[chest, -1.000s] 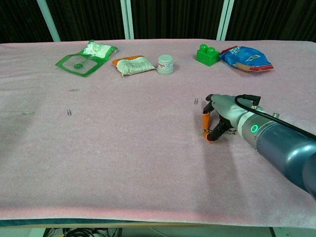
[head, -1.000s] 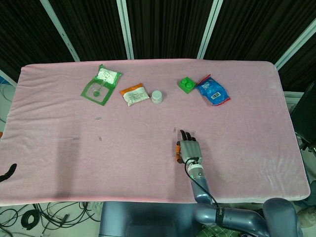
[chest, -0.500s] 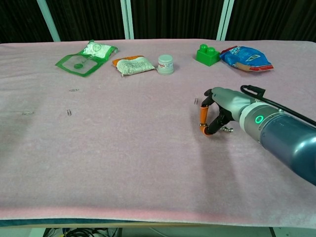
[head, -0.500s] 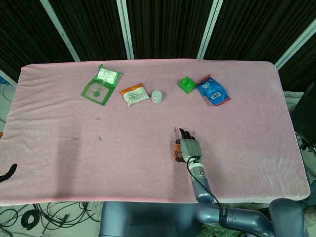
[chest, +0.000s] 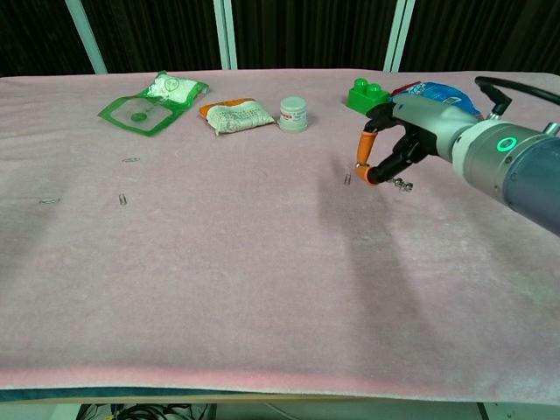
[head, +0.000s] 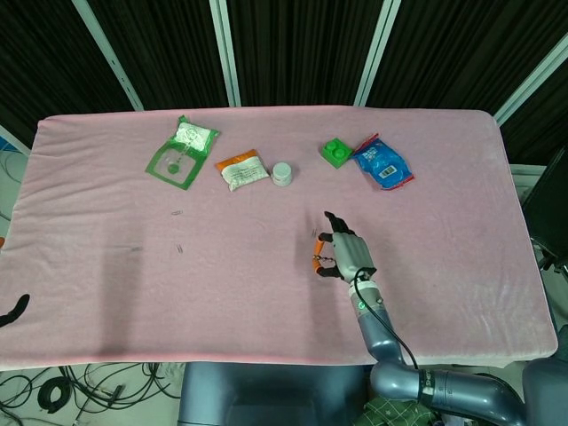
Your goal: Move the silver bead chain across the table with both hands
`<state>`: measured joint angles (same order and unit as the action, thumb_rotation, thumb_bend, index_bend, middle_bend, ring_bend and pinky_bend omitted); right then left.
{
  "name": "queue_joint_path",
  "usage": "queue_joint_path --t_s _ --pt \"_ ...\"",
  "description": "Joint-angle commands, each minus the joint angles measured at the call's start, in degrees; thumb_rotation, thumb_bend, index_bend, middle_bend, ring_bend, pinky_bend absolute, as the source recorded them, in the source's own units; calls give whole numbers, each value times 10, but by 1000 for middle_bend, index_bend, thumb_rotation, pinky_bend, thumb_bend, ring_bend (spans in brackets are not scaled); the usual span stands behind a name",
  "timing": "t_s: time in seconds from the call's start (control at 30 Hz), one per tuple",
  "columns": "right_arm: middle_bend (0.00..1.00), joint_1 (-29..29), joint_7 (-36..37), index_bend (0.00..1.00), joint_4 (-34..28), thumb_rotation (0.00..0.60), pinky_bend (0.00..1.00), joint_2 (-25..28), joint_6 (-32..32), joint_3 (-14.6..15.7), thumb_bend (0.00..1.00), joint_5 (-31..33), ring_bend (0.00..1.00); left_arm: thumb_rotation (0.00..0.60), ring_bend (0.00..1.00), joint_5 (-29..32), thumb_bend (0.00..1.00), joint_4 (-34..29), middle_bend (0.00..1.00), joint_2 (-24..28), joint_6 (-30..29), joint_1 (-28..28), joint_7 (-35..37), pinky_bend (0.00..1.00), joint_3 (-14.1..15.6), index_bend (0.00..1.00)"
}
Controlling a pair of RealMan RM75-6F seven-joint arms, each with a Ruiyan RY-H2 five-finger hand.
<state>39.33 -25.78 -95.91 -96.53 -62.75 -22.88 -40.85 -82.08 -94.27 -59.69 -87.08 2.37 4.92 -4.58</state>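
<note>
Chest view shows the right hand (chest: pixel 398 149) raised above the pink cloth-covered table (chest: pixel 219 262), its fingers curled inward and pinching the short silver bead chain (chest: pixel 402 183), which dangles just beneath them. Behind the hand sit a green toy brick (chest: pixel 367 97) and a blue snack packet (chest: pixel 437 103). Only the left hand's dark fingertip (head: pixel 12 311) shows in the head view, so I cannot tell its state.

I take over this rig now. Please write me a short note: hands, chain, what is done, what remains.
Right hand: holds the silver bead chain; a short end hangs below it.
Left hand: only a dark tip shows at the near-left edge of the table, state unclear.
Done: chain picked up.
Left to do: bring in the left hand, carry the chain across.
</note>
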Motion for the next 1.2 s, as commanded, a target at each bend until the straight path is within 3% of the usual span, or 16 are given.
queue_joint_path --t_s 0.03,0.43,0.83,1.2 --pt "0 1 72 634 2 600 175 20 49 -40 403 7 37 600 0 4 264 -1 18 -1 2 1 -4 0 -1 54" --pt "0 39 283 637 142 600 176 -31 156 -120 404 -1 37 600 0 16 264 -5 18 -10 4 4 -36 0 -6 54" --pt "0 91 383 642 300 600 176 -97 226 -125 404 -29 37 600 0 25 264 -5 18 -14 2 3 -44 0 -10 54" --pt "0 117 457 646 398 600 176 -133 254 -126 404 -75 37 600 0 31 264 -4 18 -17 6 6 -50 0 -13 54"
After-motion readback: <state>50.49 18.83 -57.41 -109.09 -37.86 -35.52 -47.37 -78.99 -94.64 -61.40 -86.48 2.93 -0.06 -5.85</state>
